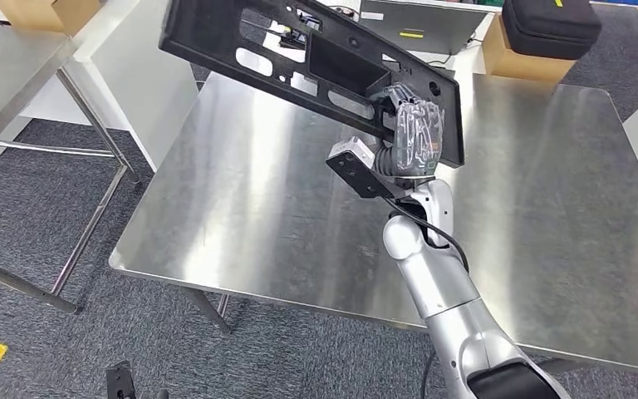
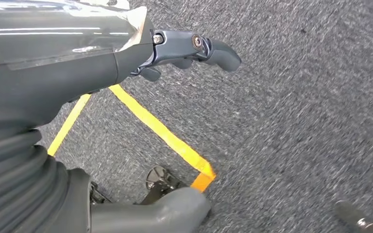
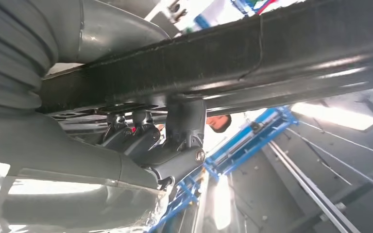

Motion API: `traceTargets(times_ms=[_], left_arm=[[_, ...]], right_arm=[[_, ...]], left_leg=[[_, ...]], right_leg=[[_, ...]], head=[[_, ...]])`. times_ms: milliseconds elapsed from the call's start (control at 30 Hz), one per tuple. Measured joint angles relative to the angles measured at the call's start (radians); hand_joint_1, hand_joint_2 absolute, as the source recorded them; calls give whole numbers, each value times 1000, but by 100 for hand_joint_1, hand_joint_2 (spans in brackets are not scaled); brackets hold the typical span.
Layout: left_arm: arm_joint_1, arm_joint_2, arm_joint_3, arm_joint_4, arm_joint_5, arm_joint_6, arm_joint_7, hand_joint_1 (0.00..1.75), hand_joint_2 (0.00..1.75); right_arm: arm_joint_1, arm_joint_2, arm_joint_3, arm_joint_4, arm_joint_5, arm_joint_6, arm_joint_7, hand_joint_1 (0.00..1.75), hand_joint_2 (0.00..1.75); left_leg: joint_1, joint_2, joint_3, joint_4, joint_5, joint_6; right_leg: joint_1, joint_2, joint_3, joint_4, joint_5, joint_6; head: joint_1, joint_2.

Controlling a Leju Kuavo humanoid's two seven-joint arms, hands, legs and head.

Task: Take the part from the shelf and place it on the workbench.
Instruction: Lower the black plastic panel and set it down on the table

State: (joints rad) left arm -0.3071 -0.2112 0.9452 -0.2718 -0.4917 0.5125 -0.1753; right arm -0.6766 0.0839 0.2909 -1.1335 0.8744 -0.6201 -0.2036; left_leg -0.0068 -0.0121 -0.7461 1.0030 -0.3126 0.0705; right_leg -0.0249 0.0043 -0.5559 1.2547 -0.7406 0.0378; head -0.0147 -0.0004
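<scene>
The part is a long black plastic frame with several cut-outs, held tilted in the air above the steel workbench. My right hand grips its near right end, fingers wrapped over the edge. From the right wrist view the part is a dark bar crossing overhead, with the fingers hooked around it. My left hand hangs over the grey carpet, fingers apart and holding nothing.
A second steel table stands at the left. Behind the workbench sit a cardboard box with a black case on it. Yellow floor tape marks the carpet. A person's head appears beyond the part.
</scene>
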Motion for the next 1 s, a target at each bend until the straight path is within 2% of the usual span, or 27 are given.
traceTargets(times_ms=[33, 67, 100, 133, 167, 200, 233, 300, 367, 400, 467, 500, 533, 567, 633, 667, 700, 733, 833, 900, 1000], left_arm=[[3, 0, 0, 0, 0, 3, -5, 0, 175], [5, -1, -2, 0, 0, 6, -10, 0, 175], [6, -2, -5, 0, 0, 8, -14, 0, 175], [7, -3, -9, 0, 0, 11, -17, 0, 175], [6, -4, -14, 0, 1, 13, -20, 0, 175], [5, -4, -18, 0, 4, 14, -23, 0, 175], [4, -5, -21, 1, 8, 15, -26, 0, 175], [3, -4, -24, 0, 16, 16, -34, 0, 175], [2, -2, -27, -1, 19, 18, -41, 0, 175], [2, -2, -29, -2, 19, 19, -42, 0, 175], [1, -3, -32, -1, 19, 19, -44, 0, 175], [1, -3, -33, -1, 19, 20, -44, 0, 175], [1, -3, -35, -1, 20, 20, -44, 0, 175], [1, -3, -36, -1, 21, 20, -46, 0, 175], [-1, -2, -40, -1, 27, 21, -52, 0, 175], [-3, -2, -42, -1, 29, 23, -56, 0, 175], [-5, -2, -43, -1, 31, 28, -62, 0, 175], [-6, -3, -44, -1, 31, 34, -68, 0, 175], [-7, -4, -51, -1, 32, 40, -79, 0, 175], [-7, -3, -59, -1, 34, 33, -77, 0, 175], [-7, -3, -72, -1, 35, 30, -75, 0, 175]], right_arm=[[2, -6, -6, 18, 8, -14, 6, 173, 175], [2, -12, -16, 37, 14, -27, 8, 173, 175], [0, -17, -31, 55, 20, -39, 5, 173, 175], [-5, -21, -49, 73, 26, -50, -3, 173, 175], [-11, -24, -72, 91, 34, -59, -14, 173, 175], [-18, -24, -96, 106, 40, -64, -25, 173, 175], [-22, -24, -119, 120, 47, -68, -34, 173, 175], [-26, -22, -159, 137, 59, -69, -46, 173, 175], [-27, -17, -193, 149, 68, -69, -55, 173, 175], [-27, -15, -206, 154, 71, -69, -58, 173, 175], [-27, -11, -226, 165, 74, -69, -63, 173, 175], [-27, -11, -234, 171, 75, -69, -64, 173, 175], [-26, -10, -240, 176, 76, -69, -64, 173, 175], [-25, -10, -247, 182, 80, -69, -63, 173, 175], [-27, -10, -259, 192, 91, -69, -54, 173, 175], [-30, -10, -266, 200, 97, -69, -47, 173, 175], [-35, -11, -272, 210, 105, -69, -34, 173, 175], [-41, -14, -277, 225, 117, -69, -18, 173, 175], [-64, -29, -287, 301, 184, -69, 62, 173, 175], [-81, -42, -291, 373, 217, -69, 117, 173, 175], [-104, -62, -303, 475, 247, -66, 186, 173, 175]], left_leg=[[-5, -6, 10, 0, -8, 4], [-12, -13, 21, 0, -16, 7], [-18, -19, 31, 0, -22, 10], [-23, -24, 38, 0, -28, 11], [-29, -28, 43, 2, -32, 12], [-32, -30, 44, 4, -35, 12], [-33, -31, 44, 6, -37, 11], [-35, -31, 43, 8, -40, 7], [-34, -23, 33, 39, -66, -7], [-28, -17, 17, 81, -93, -18], [-8, -6, -35, 207, -157, -41], [3, -2, -57, 258, -176, -51], [13, 2, -66, 280, -181, -60], [23, 5, -55, 265, -167, -68], [38, 10, 17, 144, -117, -83], [40, 10, 55, 82, -101, -86], [39, 9, 81, 40, -95, -86], [37, 8, 92, 19, -96, -83], [25, 5, 94, 15, -96, -72], [16, 2, 94, 15, -95, -64], [12, -1, 92, 15, -95, -54]], right_leg=[[9, 0, -36, 20, 16, 2], [17, 0, -55, -4, 55, 9], [26, 0, -59, -61, 109, 14], [34, 1, -55, -129, 169, 14], [39, 1, -47, -189, 218, 8], [42, 2, -41, -224, 250, -3], [43, 3, -38, -239, 266, -16], [37, 2, -31, -248, 274, -35], [25, 1, -21, -258, 279, -48], [19, 0, -15, -261, 281, -51], [15, -1, -11, -262, 281, -53], [12, -1, -11, -262, 281, -53], [9, -1, -11, -262, 280, -52], [5, -1, -11, -261, 279, -49], [-2, -1, -8, -259, 275, -39], [-2, -1, -8, -258, 272, -31], [0, -1, -9, -257, 270, -23], [5, -1, -9, -255, 268, -17], [12, -2, -9, -256, 267, -11], [8, -5, -7, -260, 268, -7], [6, -9, -4, -268, 272, -2]], head=[[0, 0], [0, 0], [0, 0], [0, 0], [-1, 0], [-2, 0], [-2, 0], [-1, 0], [-2, 0], [-3, 0], [-6, 0], [-6, 0], [-6, 0], [-6, 0], [-7, 0], [-8, 0], [-7, 0], [-5, 0], [0, 0], [0, 0], [1, 0]])
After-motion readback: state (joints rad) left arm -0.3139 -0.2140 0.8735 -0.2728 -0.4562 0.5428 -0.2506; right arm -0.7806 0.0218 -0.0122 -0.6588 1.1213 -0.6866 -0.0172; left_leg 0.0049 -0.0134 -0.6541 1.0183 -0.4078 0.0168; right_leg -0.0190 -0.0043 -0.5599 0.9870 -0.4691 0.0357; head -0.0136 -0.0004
